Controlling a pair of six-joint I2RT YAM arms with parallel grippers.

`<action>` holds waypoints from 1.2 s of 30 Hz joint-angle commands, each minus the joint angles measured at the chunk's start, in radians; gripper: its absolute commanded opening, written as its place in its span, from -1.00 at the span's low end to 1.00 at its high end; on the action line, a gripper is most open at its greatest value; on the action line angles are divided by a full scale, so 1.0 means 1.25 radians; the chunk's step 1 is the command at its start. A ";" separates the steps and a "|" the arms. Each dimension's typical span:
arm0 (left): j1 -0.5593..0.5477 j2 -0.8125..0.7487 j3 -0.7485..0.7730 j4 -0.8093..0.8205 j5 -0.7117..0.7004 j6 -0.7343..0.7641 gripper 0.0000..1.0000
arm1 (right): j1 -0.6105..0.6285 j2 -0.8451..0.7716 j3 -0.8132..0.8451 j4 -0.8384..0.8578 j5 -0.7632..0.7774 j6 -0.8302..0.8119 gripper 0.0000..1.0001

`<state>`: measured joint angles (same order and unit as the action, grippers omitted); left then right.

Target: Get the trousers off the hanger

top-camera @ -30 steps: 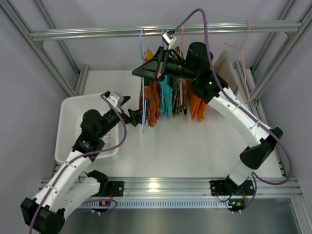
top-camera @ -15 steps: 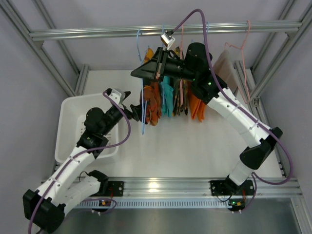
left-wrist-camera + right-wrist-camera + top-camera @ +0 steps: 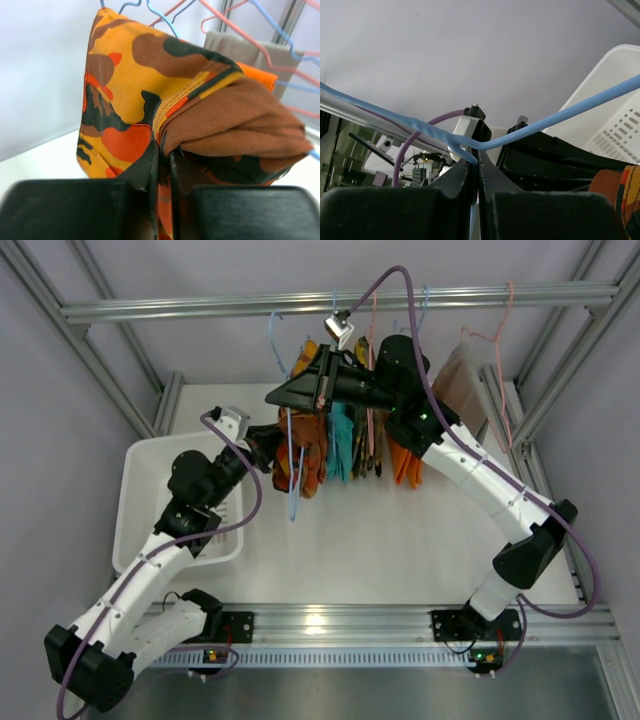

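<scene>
The patterned orange, red, yellow and brown trousers (image 3: pixel 305 455) hang folded over a blue wire hanger (image 3: pixel 290 430) under the top rail. My left gripper (image 3: pixel 266 447) is shut on their left edge. In the left wrist view a fold of these trousers (image 3: pixel 130 75) sits pinched between my left gripper's (image 3: pixel 164 157) jaws. My right gripper (image 3: pixel 276 396) is shut on the blue hanger (image 3: pixel 535 131) just below its neck, the wire clamped in my right gripper (image 3: pixel 478 167). Plain teal trousers (image 3: pixel 342 440) hang just to the right.
A white basket (image 3: pixel 150 455) stands on the table at the left, under my left arm. Orange garments (image 3: pixel 405 462), a beige garment (image 3: pixel 462 380) and a pink hanger (image 3: pixel 500 340) hang from the rail (image 3: pixel 200 308) further right. Frame posts stand on both sides.
My left gripper moved up to the patterned trousers and closed on their edge. The blue hanger and the right gripper shifted slightly left.
</scene>
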<state>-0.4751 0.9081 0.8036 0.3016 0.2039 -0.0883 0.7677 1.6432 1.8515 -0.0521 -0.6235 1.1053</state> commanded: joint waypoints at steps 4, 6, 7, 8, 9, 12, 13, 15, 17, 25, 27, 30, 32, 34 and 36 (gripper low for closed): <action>0.000 -0.017 0.123 0.014 0.015 -0.057 -1.00 | 0.017 -0.081 -0.035 0.125 -0.034 -0.037 -1.00; 0.000 -0.031 0.158 -0.012 0.014 -0.069 -1.00 | 0.010 -0.092 -0.060 0.117 -0.029 -0.056 -1.00; -0.002 -0.034 0.171 -0.024 0.011 -0.074 -1.00 | 0.004 -0.097 -0.070 0.114 -0.028 -0.063 -1.00; -0.002 -0.039 0.184 -0.048 0.003 -0.085 -1.00 | 0.002 -0.103 -0.089 0.103 -0.026 -0.074 -1.00; 0.000 -0.040 0.212 -0.060 -0.005 -0.089 -1.00 | -0.001 -0.106 -0.099 0.099 -0.020 -0.077 -1.00; -0.002 -0.042 0.268 -0.096 -0.026 -0.110 -1.00 | -0.012 -0.120 -0.137 0.086 -0.014 -0.094 -1.00; -0.002 -0.042 0.280 -0.104 -0.031 -0.116 -1.00 | -0.016 -0.124 -0.147 0.082 -0.013 -0.096 -1.00; -0.002 -0.040 0.318 -0.127 -0.057 -0.129 -1.00 | -0.024 -0.135 -0.167 0.074 -0.008 -0.111 -1.00; 0.001 -0.037 0.353 -0.142 -0.075 -0.137 -1.00 | -0.032 -0.147 -0.183 0.067 -0.006 -0.125 -1.00; 0.007 0.000 0.479 -0.186 -0.097 -0.166 -1.00 | -0.052 -0.183 -0.245 0.043 0.012 -0.166 -1.00; 0.007 0.013 0.530 -0.197 -0.093 -0.172 -1.00 | -0.053 -0.189 -0.259 0.021 0.018 -0.179 -1.00; 0.006 0.040 0.606 -0.213 -0.081 -0.186 -1.00 | -0.055 -0.193 -0.279 0.004 0.025 -0.192 -1.00; 0.007 0.064 0.667 -0.226 -0.081 -0.199 -1.00 | -0.058 -0.190 -0.290 -0.005 0.030 -0.196 -1.00; 0.006 0.076 0.704 -0.229 -0.082 -0.199 -1.00 | -0.062 -0.190 -0.299 -0.009 0.035 -0.201 -1.00; 0.007 0.094 0.757 -0.235 -0.093 -0.191 -1.00 | -0.067 -0.190 -0.312 -0.009 0.035 -0.208 -1.00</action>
<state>-0.4690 1.0355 1.6215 -0.1905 0.1036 -0.2993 0.7044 1.4281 1.4776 -0.0505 -0.5938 0.8841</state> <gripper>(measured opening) 0.059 0.014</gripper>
